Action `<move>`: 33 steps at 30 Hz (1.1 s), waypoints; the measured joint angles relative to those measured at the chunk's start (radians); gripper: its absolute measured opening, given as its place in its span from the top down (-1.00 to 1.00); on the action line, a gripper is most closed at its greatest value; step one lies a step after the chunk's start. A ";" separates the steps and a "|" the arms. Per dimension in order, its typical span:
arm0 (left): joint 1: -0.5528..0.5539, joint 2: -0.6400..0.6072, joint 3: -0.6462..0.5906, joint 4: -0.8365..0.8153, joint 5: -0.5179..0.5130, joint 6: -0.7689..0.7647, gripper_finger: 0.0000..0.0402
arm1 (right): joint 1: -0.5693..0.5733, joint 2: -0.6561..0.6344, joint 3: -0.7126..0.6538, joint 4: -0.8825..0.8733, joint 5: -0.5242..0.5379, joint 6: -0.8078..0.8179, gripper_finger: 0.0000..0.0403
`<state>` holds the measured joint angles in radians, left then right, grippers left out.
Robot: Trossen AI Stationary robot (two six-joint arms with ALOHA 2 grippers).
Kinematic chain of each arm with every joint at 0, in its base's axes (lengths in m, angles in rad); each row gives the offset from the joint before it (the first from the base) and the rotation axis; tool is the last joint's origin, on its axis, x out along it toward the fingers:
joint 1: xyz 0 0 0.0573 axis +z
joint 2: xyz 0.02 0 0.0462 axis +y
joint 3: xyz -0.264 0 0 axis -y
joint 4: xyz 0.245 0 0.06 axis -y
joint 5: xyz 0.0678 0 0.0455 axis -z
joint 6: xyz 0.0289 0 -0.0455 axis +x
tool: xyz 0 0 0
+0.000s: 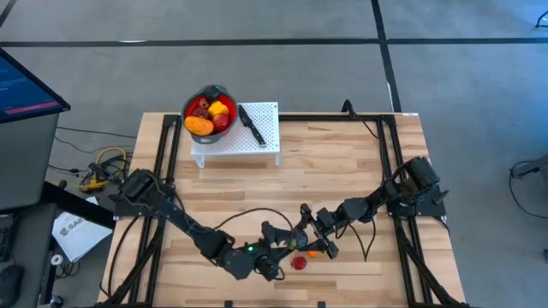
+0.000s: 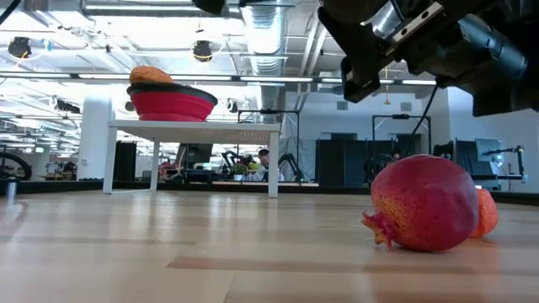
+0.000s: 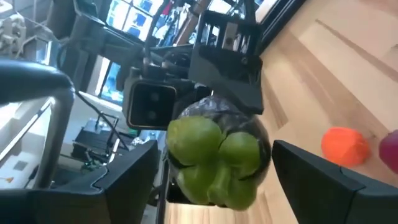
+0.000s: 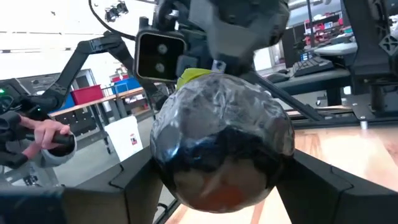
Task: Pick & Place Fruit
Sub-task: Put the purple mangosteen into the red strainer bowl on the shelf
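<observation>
Fruit [image 4: 224, 143], dark with a green cap, hangs close above the red pomegranate [image 2: 421, 202], clamped between the wide-set fingers of the right tool [image 4: 224, 183]. Opposite, the left tool [image 3: 214, 171] surrounds its green end; whether it grips, I cannot tell. An orange fruit [image 2: 486, 212] lies just beside the pomegranate.

green fruit [image 3: 214, 160] between end effector [image 3: 217, 180] fingers | orange fruit [image 3: 346, 147] on table [image 3: 323, 68]

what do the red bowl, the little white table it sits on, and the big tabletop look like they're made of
The red bowl looks like matte silicone or soft plastic: ribbed, stepped walls suggest a collapsible kind. The small white stand seems painted metal or plastic; its top is dotted with holes. The tabletop looks like light wood planks with visible grain and a satin finish.
</observation>
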<state>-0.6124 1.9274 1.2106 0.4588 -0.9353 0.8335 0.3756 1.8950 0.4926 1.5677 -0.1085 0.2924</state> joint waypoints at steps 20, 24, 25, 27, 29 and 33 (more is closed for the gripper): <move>0.057 0.000 -0.001 0.011 0.165 -0.157 -0.24 | -0.036 0.000 0.009 -0.039 -0.050 0.071 -0.34; 0.050 0.002 -0.002 -0.049 0.158 -0.273 -0.23 | -0.062 -0.001 0.010 -0.150 -0.123 0.072 -0.44; 0.047 0.002 -0.001 -0.073 0.157 -0.322 -0.23 | -0.067 0.001 0.009 -0.195 -0.134 0.072 -0.47; 0.038 -0.002 0.000 -0.139 0.157 -0.428 -0.24 | -0.073 0.002 0.008 -0.281 -0.152 0.072 -0.52; 0.031 -0.003 0.000 -0.211 0.165 -0.546 -0.24 | -0.080 0.002 0.008 -0.352 -0.152 0.072 -0.55; 0.021 -0.025 0.000 -0.408 0.229 -0.866 -0.23 | -0.085 0.002 0.008 -0.444 -0.153 0.075 -0.58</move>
<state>-0.5915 1.9029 1.2102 0.0505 -0.7065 -0.0328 0.2906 1.8969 0.5003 1.1232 -0.2611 0.3672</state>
